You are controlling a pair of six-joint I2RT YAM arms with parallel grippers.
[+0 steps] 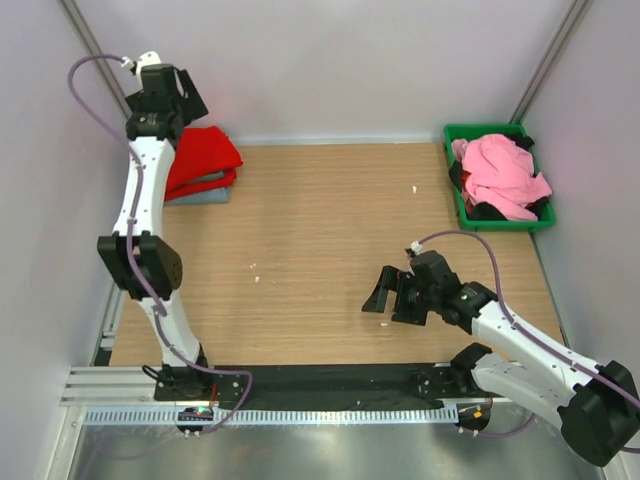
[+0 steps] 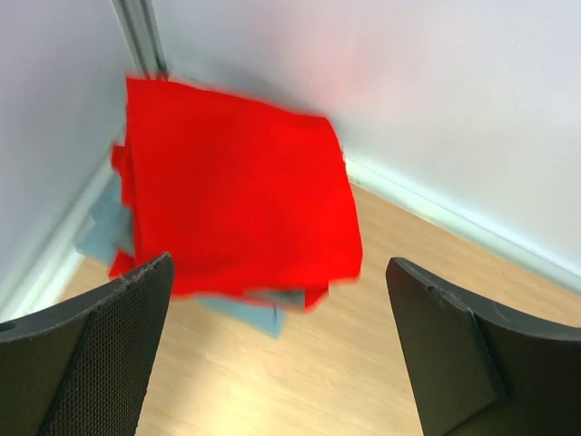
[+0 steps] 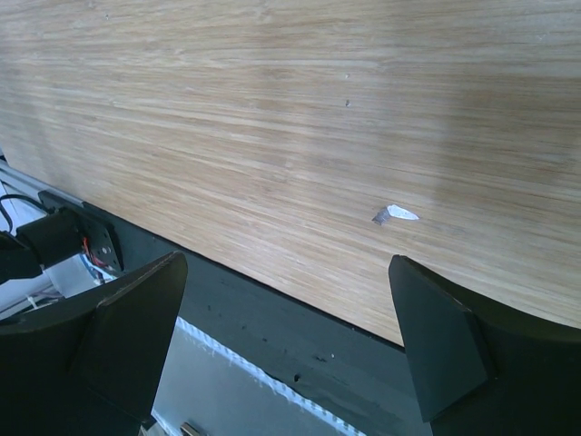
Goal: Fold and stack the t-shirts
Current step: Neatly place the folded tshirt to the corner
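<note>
Two arms, same build. Left arm: white moulded link shells with black joint housings, the largest an elbow block. Right arm: same white shells and a bulky black housing at its base end. A thin lilac cable starts at a white plug on the left wrist and follows the shell down. The right arm has a matching cable. Left pincer: two matte black wedge-shaped fingers; the inner face of one finger is finely cross-hatched. Right pincer: same black wedges, smooth, with chamfered edges. Black base mount under the left arm, with a small lit indicator beside it.
</note>
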